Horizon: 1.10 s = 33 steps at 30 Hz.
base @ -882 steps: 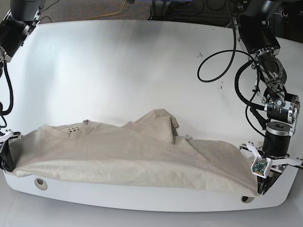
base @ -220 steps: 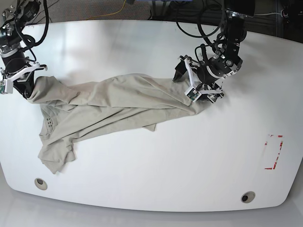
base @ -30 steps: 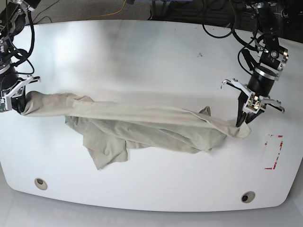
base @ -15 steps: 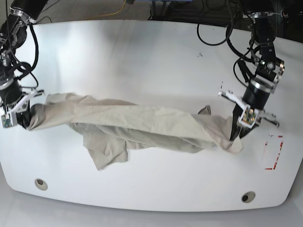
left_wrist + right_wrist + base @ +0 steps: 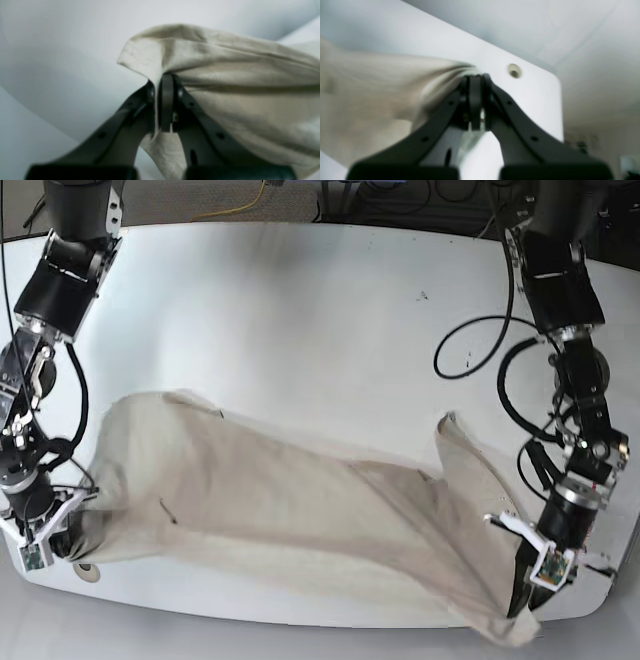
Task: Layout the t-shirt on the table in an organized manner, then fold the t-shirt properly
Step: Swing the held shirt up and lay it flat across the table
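Beige, wrinkled cotton t-shirt [image 5: 225, 75] sits pinched in the clamped left gripper [image 5: 162, 100]. Right wrist view — the right gripper [image 5: 475, 100] is closed on a blurred hem. Base view: cloth spans the glossy white table [image 5: 300, 300] near its front edge.

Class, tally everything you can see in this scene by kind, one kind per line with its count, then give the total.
T-shirt: 1
Table: 1
Grippers: 2, the left gripper and the right gripper
Grommet holes: 1 visible, the grommet hole
Total: 5
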Each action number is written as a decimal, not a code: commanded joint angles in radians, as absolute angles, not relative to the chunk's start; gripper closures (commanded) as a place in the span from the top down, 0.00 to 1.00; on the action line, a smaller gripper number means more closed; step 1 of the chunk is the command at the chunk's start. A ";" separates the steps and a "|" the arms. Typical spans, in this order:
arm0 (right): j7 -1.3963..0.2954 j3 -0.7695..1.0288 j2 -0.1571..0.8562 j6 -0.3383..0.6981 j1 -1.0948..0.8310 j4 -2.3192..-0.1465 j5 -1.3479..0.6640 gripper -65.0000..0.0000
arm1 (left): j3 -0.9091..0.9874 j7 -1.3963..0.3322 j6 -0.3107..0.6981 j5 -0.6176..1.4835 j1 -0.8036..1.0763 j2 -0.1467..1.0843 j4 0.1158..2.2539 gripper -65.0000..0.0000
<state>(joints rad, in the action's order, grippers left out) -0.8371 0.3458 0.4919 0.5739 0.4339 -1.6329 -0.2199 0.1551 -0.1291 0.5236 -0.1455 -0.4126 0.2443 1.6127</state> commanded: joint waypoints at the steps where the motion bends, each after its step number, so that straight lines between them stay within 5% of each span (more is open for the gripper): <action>1: -0.808 0.315 0.518 0.567 0.559 -1.598 -0.205 0.00 | 0.122 -0.093 0.499 -0.156 -0.549 0.298 1.586 0.00; 20: -0.757 0.117 0.526 0.615 1.070 -1.325 -0.047 0.00 | -0.028 -0.125 0.503 -0.160 -1.044 0.352 1.452 0.00; 33: -0.816 0.107 0.573 0.657 0.997 -1.451 -0.005 0.00 | -0.016 -0.225 0.503 -0.157 -0.906 0.369 1.676 0.00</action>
<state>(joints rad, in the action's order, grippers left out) -0.7979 0.0975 0.5331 0.6613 1.0245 -1.3849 -0.0086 -0.0311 -0.2321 0.5171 -0.1646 -0.9169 0.3626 1.6318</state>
